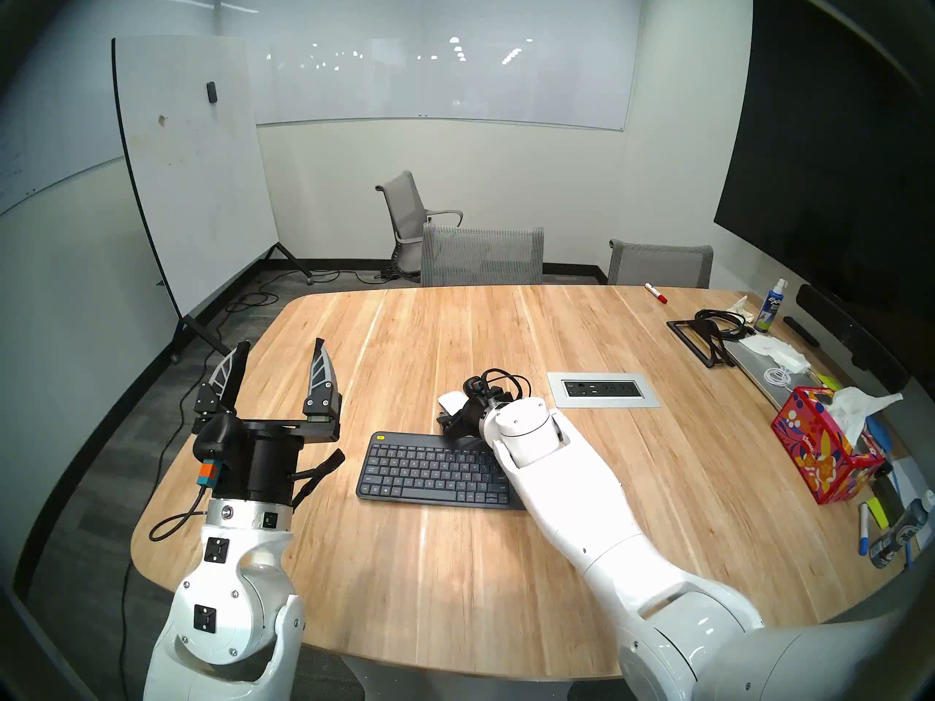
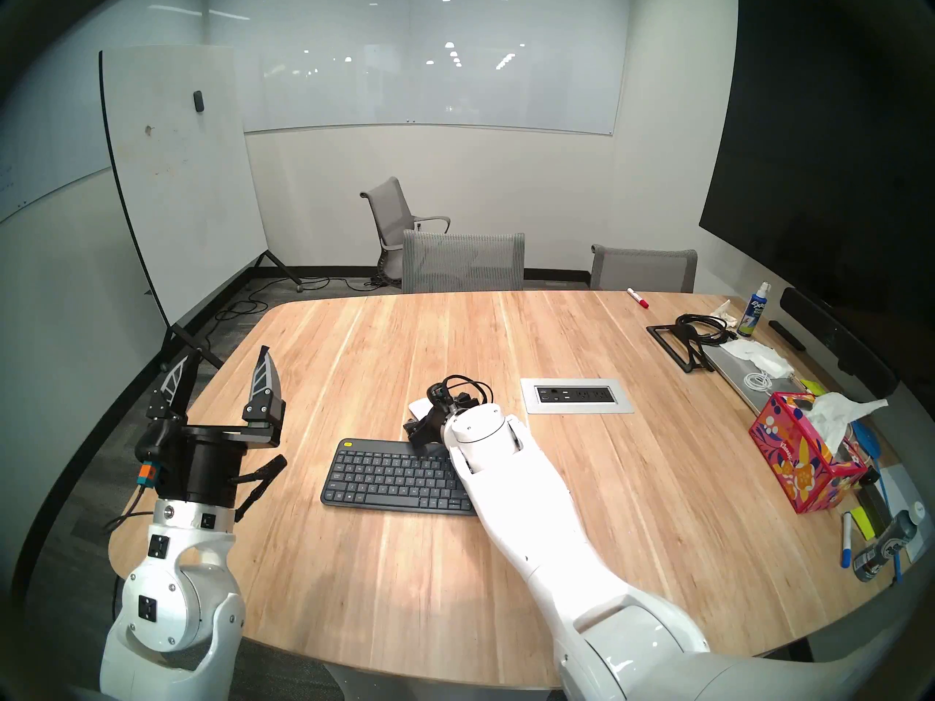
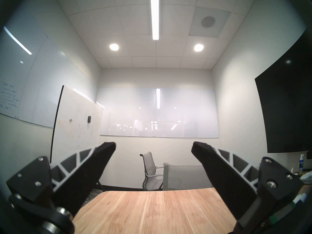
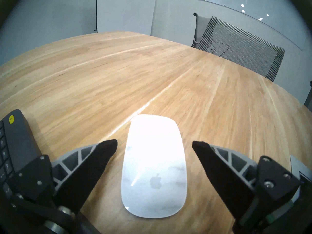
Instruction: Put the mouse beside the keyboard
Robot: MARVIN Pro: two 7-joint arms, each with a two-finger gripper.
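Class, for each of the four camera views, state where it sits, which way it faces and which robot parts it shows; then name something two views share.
Head stereo left: high, looking down at the table; shows both arms.
Head stereo right: beside it, nearly identical picture.
Left wrist: raised, facing the far wall; left gripper open, empty.
Right wrist: low, looking down at the mouse; right gripper open, fingers astride it, apart.
Shared: right wrist and head views show the keyboard with its yellow button.

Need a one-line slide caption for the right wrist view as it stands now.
Right claw open, its fingers either side of the white mouse on the wooden table, keyboard corner at left.
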